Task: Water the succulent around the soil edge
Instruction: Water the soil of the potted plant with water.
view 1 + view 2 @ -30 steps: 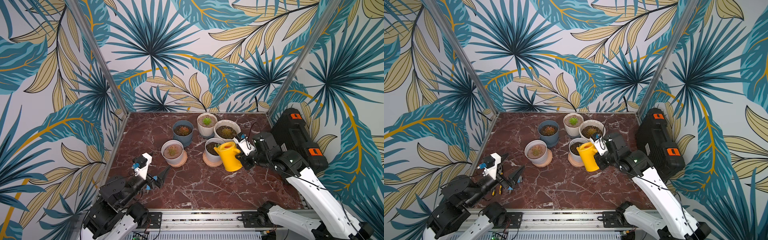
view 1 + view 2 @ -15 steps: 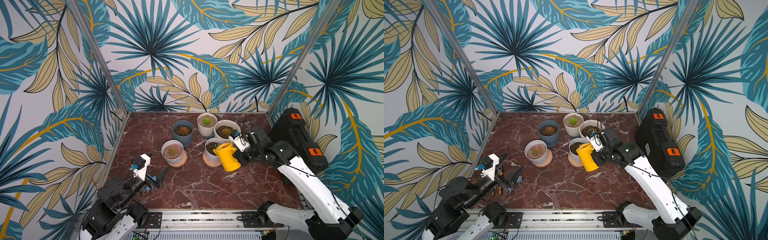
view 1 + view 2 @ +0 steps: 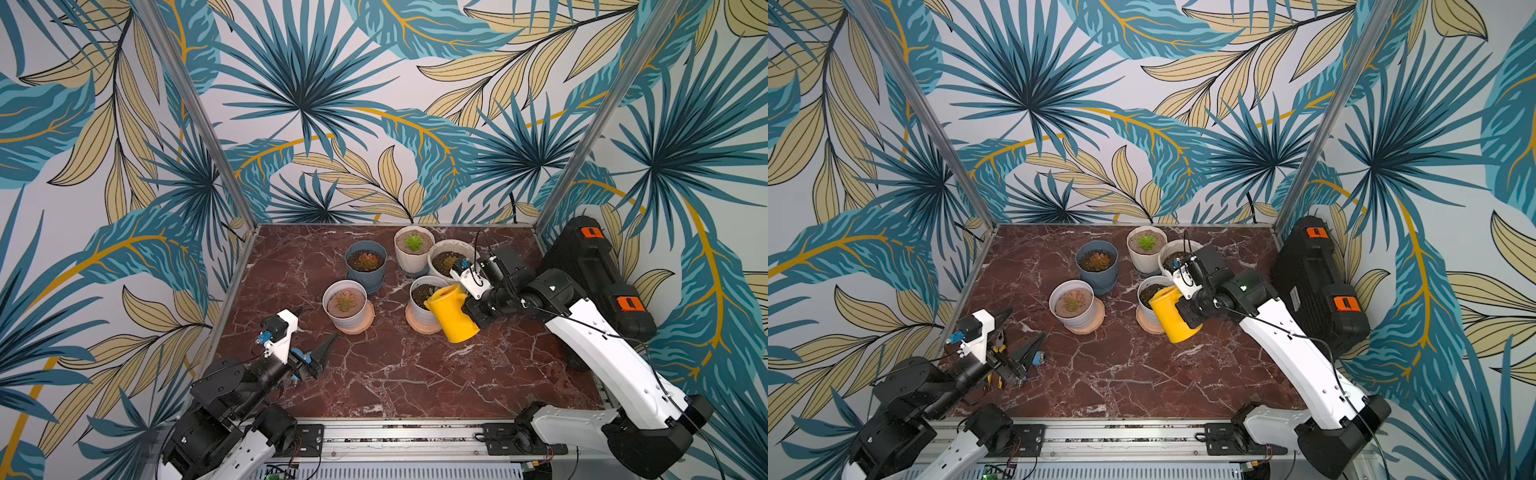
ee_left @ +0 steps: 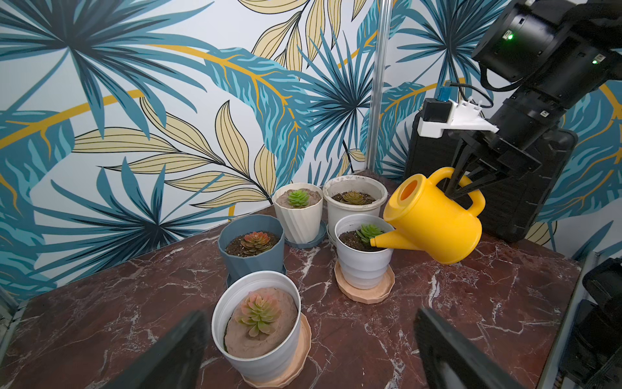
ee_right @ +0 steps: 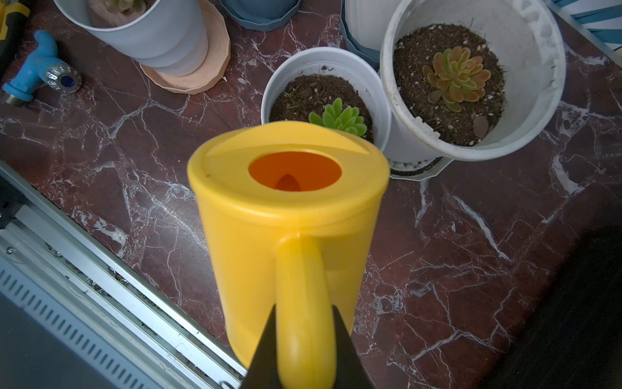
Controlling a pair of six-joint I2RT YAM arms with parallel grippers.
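Note:
A yellow watering can (image 3: 453, 316) (image 3: 1173, 318) (image 4: 434, 219) hangs tilted above the table, and my right gripper (image 5: 304, 310) (image 4: 457, 188) is shut on its handle. Its spout (image 4: 378, 241) dips over the rim of a small white pot (image 4: 363, 269) (image 5: 296, 59) on a tan saucer. It sits above the dark soil right beside the green succulent (image 4: 368, 231) (image 5: 338, 118). No water stream shows. My left gripper (image 3: 318, 324) (image 3: 1025, 324) (image 4: 309, 313) stands open and holds nothing, raised at the front left and facing the pots.
Around the target stand a blue pot (image 3: 365, 270), a ribbed cream pot (image 3: 413, 259), a wide white pot (image 5: 535, 101) and a white pot of sandy soil on a saucer (image 4: 266, 357). A black case (image 3: 598, 274) stands at the right edge. A blue tap fitting (image 5: 37, 67) lies front left.
The right arm has drawn its wrist in toward the pots and the can has tipped further, spout toward the small white pot. The left arm has hardly moved.

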